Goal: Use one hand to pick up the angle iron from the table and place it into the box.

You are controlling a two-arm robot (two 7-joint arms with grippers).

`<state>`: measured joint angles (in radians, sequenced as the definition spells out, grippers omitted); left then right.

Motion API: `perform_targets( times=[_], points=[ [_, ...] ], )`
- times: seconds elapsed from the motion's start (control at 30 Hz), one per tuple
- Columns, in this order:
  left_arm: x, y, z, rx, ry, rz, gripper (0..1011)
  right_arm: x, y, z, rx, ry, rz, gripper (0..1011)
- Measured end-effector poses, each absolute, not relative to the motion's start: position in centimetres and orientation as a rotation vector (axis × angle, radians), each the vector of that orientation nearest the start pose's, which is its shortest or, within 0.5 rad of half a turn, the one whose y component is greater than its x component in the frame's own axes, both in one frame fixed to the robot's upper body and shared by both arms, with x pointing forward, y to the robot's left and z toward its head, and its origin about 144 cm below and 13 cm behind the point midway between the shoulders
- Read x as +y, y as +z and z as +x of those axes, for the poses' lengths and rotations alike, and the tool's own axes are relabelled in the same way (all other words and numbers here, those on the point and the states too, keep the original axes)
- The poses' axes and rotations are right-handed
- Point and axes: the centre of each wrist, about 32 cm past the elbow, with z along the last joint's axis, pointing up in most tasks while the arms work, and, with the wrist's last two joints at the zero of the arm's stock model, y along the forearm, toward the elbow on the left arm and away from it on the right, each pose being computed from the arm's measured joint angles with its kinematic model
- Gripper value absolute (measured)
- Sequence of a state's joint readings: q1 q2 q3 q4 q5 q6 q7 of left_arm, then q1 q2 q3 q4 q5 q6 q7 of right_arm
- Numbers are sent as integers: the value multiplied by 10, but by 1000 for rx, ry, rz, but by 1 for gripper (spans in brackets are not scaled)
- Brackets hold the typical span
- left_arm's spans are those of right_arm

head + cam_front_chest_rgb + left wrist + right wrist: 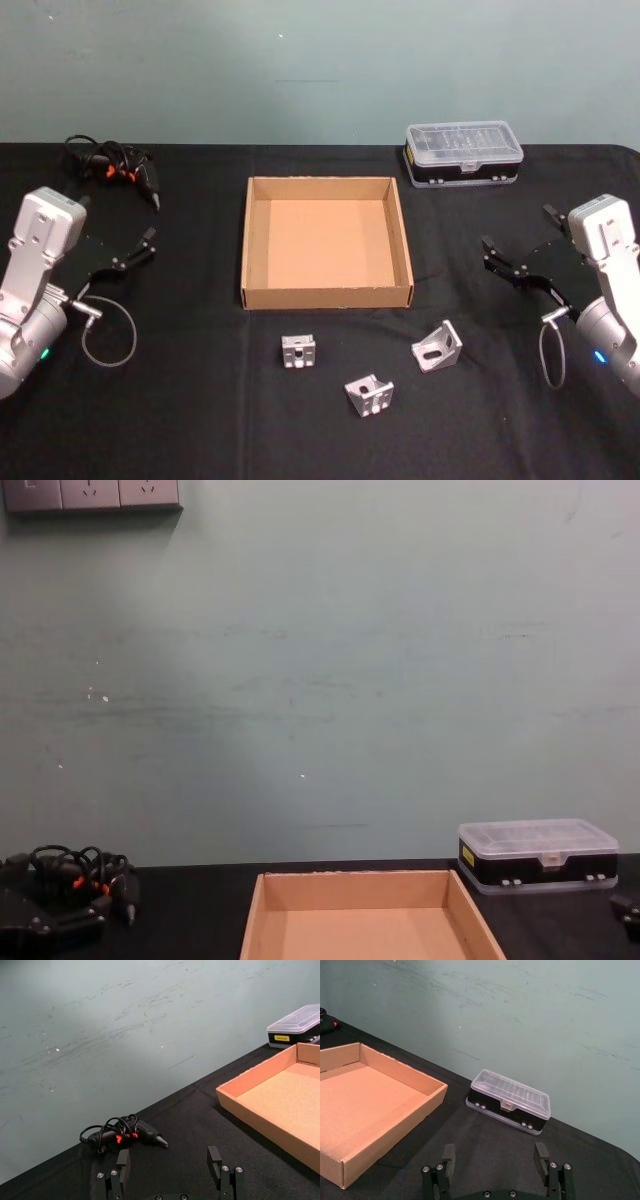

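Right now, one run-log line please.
box empty | three angle irons on table | left claw open, parked left | right claw open, parked right

Soft, even light leaves faint shadows on the matte table (pixel 180 420).

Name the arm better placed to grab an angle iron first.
Right. The right gripper, open, is nearest the rightmost angle iron, by the front right corner of the box; the left gripper is farther from two of the three.

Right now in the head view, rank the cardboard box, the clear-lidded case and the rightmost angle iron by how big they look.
Largest: the box.
Then the clear-lidded case, though it sits farther from the camera.
Smallest: the rightmost angle iron, despite lying nearest.
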<state>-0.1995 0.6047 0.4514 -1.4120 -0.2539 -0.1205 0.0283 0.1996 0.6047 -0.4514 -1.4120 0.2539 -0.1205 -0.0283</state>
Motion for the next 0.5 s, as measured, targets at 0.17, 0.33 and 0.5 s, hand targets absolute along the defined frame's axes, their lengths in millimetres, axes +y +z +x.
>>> perform_targets(
  times=[0.17,0.33,0.5],
  points=[
    [310,1140,489,-285,1248,304,1011,-310,1140,489,-285,-1248,-304,1002],
    [310,1140,489,-285,1248,304,1011,-310,1140,489,-285,-1248,-304,1002],
    [310,1140,489,-285,1248,304,1011,-310,1140,489,-285,-1248,-304,1000]
  ],
)
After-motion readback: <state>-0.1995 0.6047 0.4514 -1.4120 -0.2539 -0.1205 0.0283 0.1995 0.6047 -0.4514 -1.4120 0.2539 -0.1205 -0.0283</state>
